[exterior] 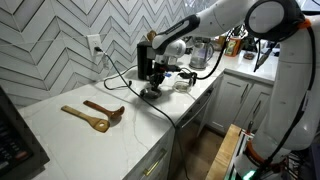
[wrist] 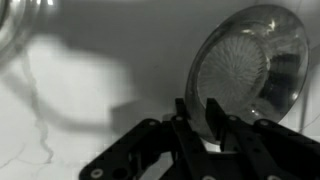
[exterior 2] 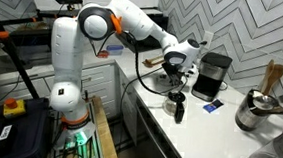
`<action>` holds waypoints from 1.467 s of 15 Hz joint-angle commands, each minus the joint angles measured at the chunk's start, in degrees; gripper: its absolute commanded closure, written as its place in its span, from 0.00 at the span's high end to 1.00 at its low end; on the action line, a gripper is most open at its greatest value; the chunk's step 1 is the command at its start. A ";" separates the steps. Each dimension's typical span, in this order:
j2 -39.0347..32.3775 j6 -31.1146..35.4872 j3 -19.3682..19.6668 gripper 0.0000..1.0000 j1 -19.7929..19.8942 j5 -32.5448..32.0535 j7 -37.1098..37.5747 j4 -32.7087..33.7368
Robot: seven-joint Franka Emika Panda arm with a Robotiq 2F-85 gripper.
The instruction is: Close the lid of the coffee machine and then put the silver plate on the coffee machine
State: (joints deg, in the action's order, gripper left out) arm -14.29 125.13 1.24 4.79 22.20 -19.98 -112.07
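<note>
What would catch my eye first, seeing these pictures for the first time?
The big white robot arm with orange joints, bending over a white kitchen counter. Its gripper is closing on the rim of a shiny silver plate, tilted, in the wrist view. Close by stands the small black coffee machine, before zigzag wall tiles.

No readable text, labels, brands or numbers in any view.

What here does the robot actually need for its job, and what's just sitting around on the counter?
Part of the job:
silver plate, its rim between the closing fingers
coffee machine
lid on top of it

Just lying about:
wooden spoons
glass carafe
metal pot holding utensils
</note>
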 commanded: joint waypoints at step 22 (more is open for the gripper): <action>0.73 0.35 -2.01 0.01 2.55 11.03 -8.12 0.06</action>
State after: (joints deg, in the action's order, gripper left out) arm -14.29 125.19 -0.03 6.56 32.07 -27.24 -111.31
